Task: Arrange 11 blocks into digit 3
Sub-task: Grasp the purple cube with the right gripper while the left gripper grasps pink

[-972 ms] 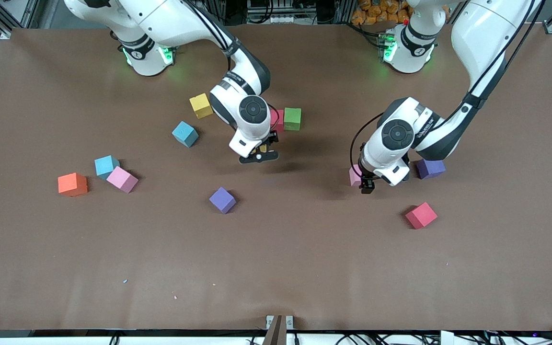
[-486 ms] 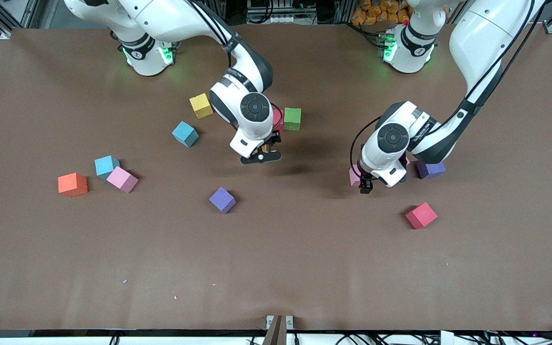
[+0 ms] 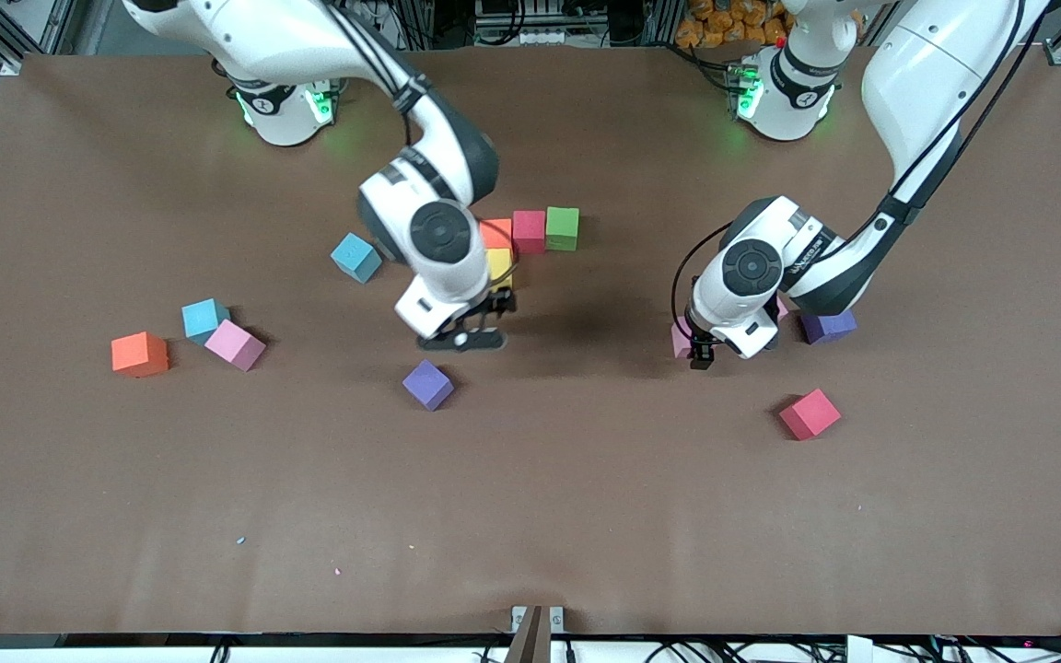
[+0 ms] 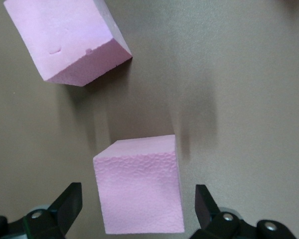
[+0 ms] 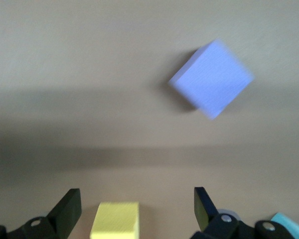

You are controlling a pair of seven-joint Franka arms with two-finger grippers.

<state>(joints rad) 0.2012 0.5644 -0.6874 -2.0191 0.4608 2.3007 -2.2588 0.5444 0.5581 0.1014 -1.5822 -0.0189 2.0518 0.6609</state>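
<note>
1. Building of the digit 3 is sitting at an early stage. Four blocks are touching in a cluster at mid-table: orange [image 3: 496, 230], red [image 3: 529, 231] and green [image 3: 562, 228] are forming one bar, and yellow [image 3: 500, 267] is lying just nearer the camera than orange, starting the spine.
2. Loose blocks are lying scattered. Toward the right arm's end: blue [image 3: 355, 257], a second blue [image 3: 204, 319] touching pink [image 3: 235, 344], and a second orange [image 3: 139, 354]. Purple [image 3: 427, 384] is sitting nearer the camera than the cluster. Toward the left arm's end: two more pinks, a second purple [image 3: 827, 324] and a second red [image 3: 809, 413].
3. My judgement: most of the figure, two bars and the rest of the spine, is waiting to be laid.
4. Right gripper [image 3: 461, 339] is hanging over bare table between yellow and purple, jaws spread, holding nothing. Its wrist view is showing yellow [image 5: 114, 219] between the fingers, untouched.
5. Left gripper [image 4: 137, 206] is straddling a pink block [image 4: 139, 189], fingers wide and clear of its sides. The other pink [image 4: 65, 40] is lying near it.
6. Containers: none are showing. All blocks are resting directly on the table [image 3: 586, 516].
</note>
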